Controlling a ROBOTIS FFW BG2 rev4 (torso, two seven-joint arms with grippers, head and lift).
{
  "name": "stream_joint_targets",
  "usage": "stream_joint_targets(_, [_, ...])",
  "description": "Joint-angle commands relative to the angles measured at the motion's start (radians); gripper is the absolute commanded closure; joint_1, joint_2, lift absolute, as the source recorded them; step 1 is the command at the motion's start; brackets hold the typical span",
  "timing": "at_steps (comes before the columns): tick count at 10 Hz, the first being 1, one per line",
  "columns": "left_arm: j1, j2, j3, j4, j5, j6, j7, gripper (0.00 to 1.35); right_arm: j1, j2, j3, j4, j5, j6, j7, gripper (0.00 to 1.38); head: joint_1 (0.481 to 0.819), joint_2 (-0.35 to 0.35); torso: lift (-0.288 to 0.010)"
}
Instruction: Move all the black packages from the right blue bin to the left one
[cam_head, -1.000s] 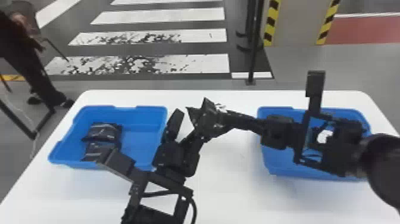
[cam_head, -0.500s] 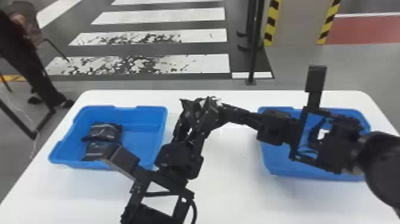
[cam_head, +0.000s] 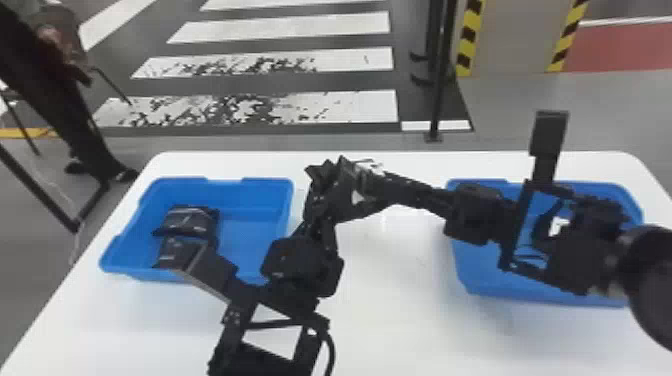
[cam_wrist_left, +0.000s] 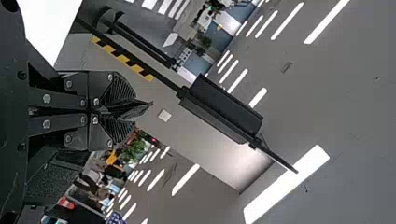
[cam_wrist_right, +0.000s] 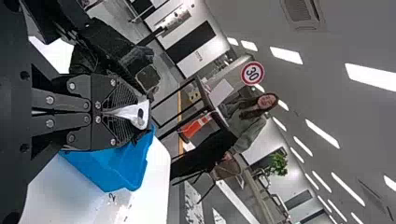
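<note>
My left gripper (cam_head: 320, 190) and my right gripper (cam_head: 367, 187) meet above the table's middle, between the bins. A crumpled black package (cam_head: 346, 172) is between them. In the left wrist view, the left gripper (cam_wrist_left: 123, 108) is closed with a dark pointed edge of it at its tips. The right gripper (cam_wrist_right: 126, 112) pinches a pale, shiny end with a hole in the right wrist view. Two black packages (cam_head: 187, 222) lie inside the left blue bin (cam_head: 255, 200). The right arm hides much of the right blue bin (cam_head: 480, 280) and its contents.
Both bins stand on a white table (cam_head: 400, 310). The left forearm overlaps the left bin's near right corner, and the right arm passes over the right bin. A black post (cam_head: 437, 90) stands behind the table.
The left gripper's fingers, apart at first, have come together at the package. The right arm has risen slightly with its end of the package.
</note>
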Motion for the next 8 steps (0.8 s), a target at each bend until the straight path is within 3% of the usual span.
stream_joint_targets(1, [-0.002, 0.0, 0.0, 0.0, -0.004, -0.005, 0.0, 1.21, -0.007, 0.0, 0.008, 0.02, -0.017, -0.017, 0.0, 1.11, 0.695, 0.124, -0.175])
stream_joint_targets(2, [-0.007, -0.005, 0.024, 0.005, -0.032, -0.007, 0.008, 1.21, -0.007, 0.0, 0.01, 0.042, -0.027, -0.019, 0.001, 1.02, 0.695, 0.123, -0.175])
stream_joint_targets(3, [-0.012, -0.02, 0.092, 0.044, -0.124, -0.01, 0.026, 1.21, -0.005, 0.0, 0.008, 0.067, -0.027, -0.034, 0.007, 0.69, 0.692, 0.129, -0.175])
stream_joint_targets(4, [-0.039, -0.043, 0.195, 0.137, -0.265, -0.039, 0.049, 1.21, -0.005, 0.0, 0.006, 0.084, -0.025, -0.054, 0.011, 0.24, 0.691, 0.152, -0.174])
stream_joint_targets(5, [-0.066, -0.067, 0.319, 0.238, -0.415, -0.051, 0.071, 1.21, -0.002, 0.0, 0.002, 0.104, -0.023, -0.066, 0.011, 0.05, 0.69, 0.173, -0.174])
stream_joint_targets(7, [-0.088, -0.092, 0.499, 0.316, -0.676, -0.039, 0.127, 1.21, 0.01, -0.003, -0.012, 0.113, 0.015, -0.083, 0.011, 0.17, 0.691, 0.281, -0.174])
stream_joint_targets(8, [-0.093, -0.09, 0.515, 0.326, -0.66, 0.005, 0.141, 1.03, 0.01, -0.003, -0.03, 0.111, 0.074, -0.095, 0.011, 0.17, 0.692, 0.327, -0.174])
